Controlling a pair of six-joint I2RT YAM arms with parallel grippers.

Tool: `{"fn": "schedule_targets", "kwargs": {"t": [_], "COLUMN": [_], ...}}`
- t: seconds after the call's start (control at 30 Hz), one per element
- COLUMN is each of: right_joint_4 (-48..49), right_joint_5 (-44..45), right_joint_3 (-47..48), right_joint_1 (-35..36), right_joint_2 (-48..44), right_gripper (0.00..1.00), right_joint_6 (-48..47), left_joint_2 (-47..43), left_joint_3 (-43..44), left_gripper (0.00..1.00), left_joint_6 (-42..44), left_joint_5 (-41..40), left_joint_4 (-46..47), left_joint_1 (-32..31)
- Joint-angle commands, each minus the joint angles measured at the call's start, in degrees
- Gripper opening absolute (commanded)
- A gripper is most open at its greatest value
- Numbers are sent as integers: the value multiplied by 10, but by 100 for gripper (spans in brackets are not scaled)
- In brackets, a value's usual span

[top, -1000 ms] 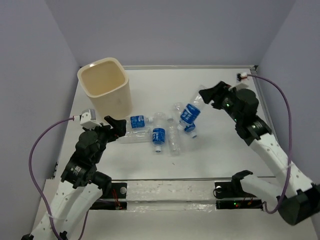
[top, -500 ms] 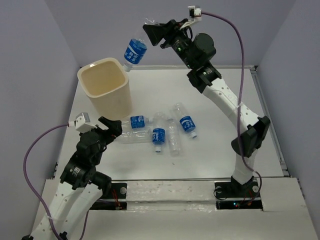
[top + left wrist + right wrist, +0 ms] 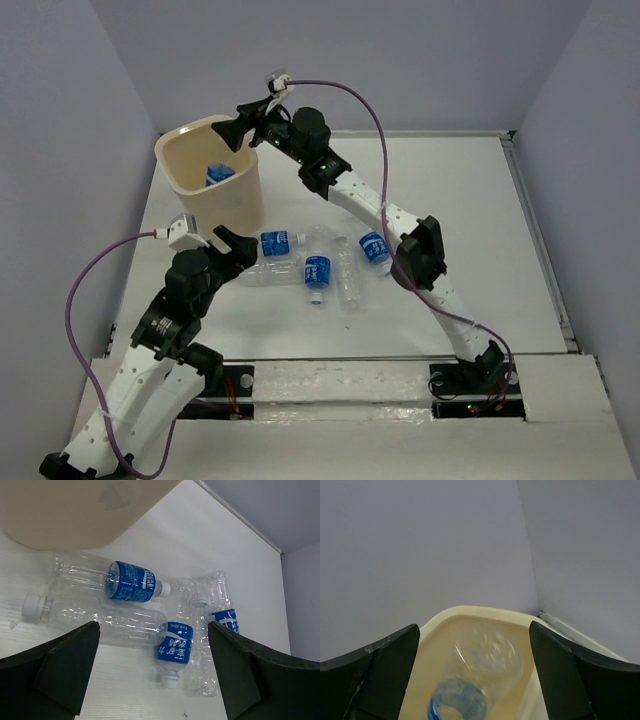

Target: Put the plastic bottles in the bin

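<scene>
The cream bin [image 3: 245,190] stands at the back left. My right gripper [image 3: 236,132] hovers open over its mouth. One blue-labelled bottle [image 3: 218,175] is inside the bin; in the right wrist view this bottle [image 3: 481,677] is blurred, below the open fingers, inside the bin's rim [image 3: 485,611]. Several bottles lie in a cluster on the table: a labelled one [image 3: 278,243], a clear one [image 3: 268,274], a labelled one [image 3: 318,270], another labelled one [image 3: 373,248]. My left gripper [image 3: 233,251] is open and empty just left of them. In the left wrist view the nearest are a clear bottle [image 3: 100,620] and a labelled one [image 3: 132,581].
Another clear unlabelled bottle [image 3: 346,282] lies among the cluster. The bin's side [image 3: 75,510] fills the upper left of the left wrist view. A purple cable loops from each wrist. Grey walls enclose the white table [image 3: 450,230] on three sides.
My right arm swung the labelled bottle from the table's right side up and over to the bin and let it go; it now lies in the bin. My left gripper shifted slightly.
</scene>
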Motion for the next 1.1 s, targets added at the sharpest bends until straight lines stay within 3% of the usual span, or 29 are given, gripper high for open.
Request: {"fn": "schedule_targets", "kwargs": {"t": [0.0,0.2,0.23,0.3,0.43,0.47,0.6,0.77,0.9,0.93,1.07], "right_joint_4": [29,-14,-17,-17,7,30,56,9,-19,-25,-90], "right_joint_5": [-29,-24,-20,-6,-11,-9,21,92,105,105,136], "right_joint_3": [38,-105,-178,-269,-541,-652,-833,-937,-1018,-1046,-1086], "right_joint_1": [8,-10,-17,-39,-140,-155,-195,-209,-233,-238,-250], "right_joint_2": [-56,-194,-249,-310,-472,-535,-655,-760,-847,-865,-957], "right_gripper": [99,98,97,87,48,46,34,32,48,58,67], "right_joint_6": [-32,-40,-32,-11,101,140,190,187,202,203,183], "left_joint_2": [36,129,161,192,271,309,411,556,637,650,726], "left_joint_3": [-13,-8,3,17,72,99,173,280,339,353,427], "left_gripper": [99,99,99,99,99,99,99,99,99,99,99], "left_joint_6": [23,21,18,14,13,13,21,31,26,25,23], "left_joint_5": [75,103,99,84,16,6,-40,-80,-87,-87,-88], "left_joint_4": [80,144,157,172,199,199,219,218,213,206,188], "left_joint_1": [2,-20,-43,-76,-150,-171,-211,-251,-253,-254,-255]}}
